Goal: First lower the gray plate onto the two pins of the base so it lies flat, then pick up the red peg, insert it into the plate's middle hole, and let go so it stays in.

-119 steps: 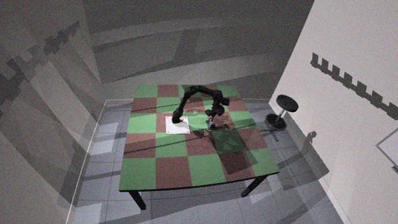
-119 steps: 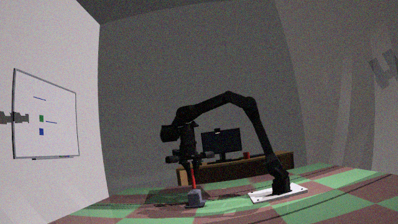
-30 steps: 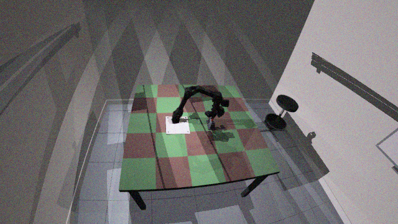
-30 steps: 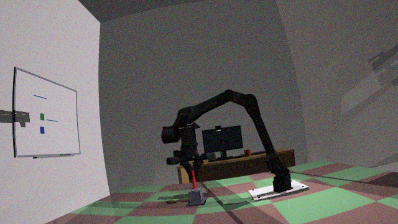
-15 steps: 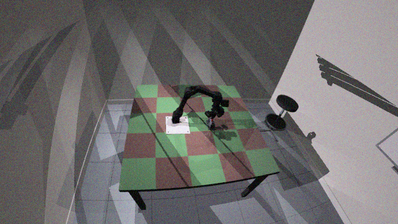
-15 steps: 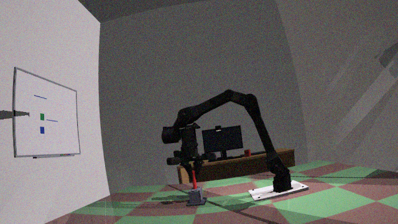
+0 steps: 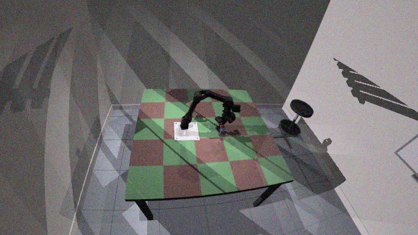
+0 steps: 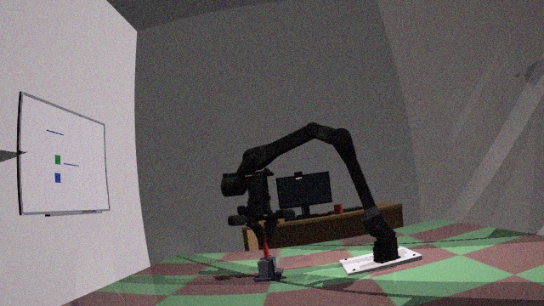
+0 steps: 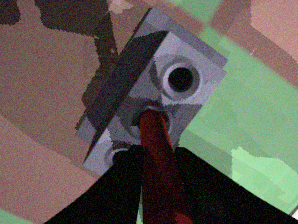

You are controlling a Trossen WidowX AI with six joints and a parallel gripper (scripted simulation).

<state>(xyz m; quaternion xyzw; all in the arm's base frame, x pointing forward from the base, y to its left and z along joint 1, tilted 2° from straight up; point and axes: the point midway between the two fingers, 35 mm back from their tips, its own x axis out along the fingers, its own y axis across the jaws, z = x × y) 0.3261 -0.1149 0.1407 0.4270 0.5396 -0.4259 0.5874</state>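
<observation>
My gripper (image 7: 221, 125) (image 8: 265, 241) (image 9: 157, 155) points down and is shut on the red peg (image 8: 266, 251) (image 9: 156, 135). The peg's lower end is at the middle hole of the gray plate (image 8: 267, 264) (image 9: 206, 89); in the wrist view it overlaps the hole, and how deep it reaches cannot be told. The plate lies over the gray base (image 8: 264, 279) (image 9: 192, 44) and looks about flat. One outer hole shows dark inside in the wrist view; the other is partly hidden by a finger. The pins cannot be made out clearly.
The arm stands on a white mounting plate (image 7: 192, 137) (image 8: 353, 268) on the checkered table (image 7: 179, 179) (image 8: 459, 272). A black stool (image 7: 301, 108) stands on the floor beside the table. A desk (image 8: 297, 234) with a monitor (image 8: 303, 189) is in the background. Shadows cross the table.
</observation>
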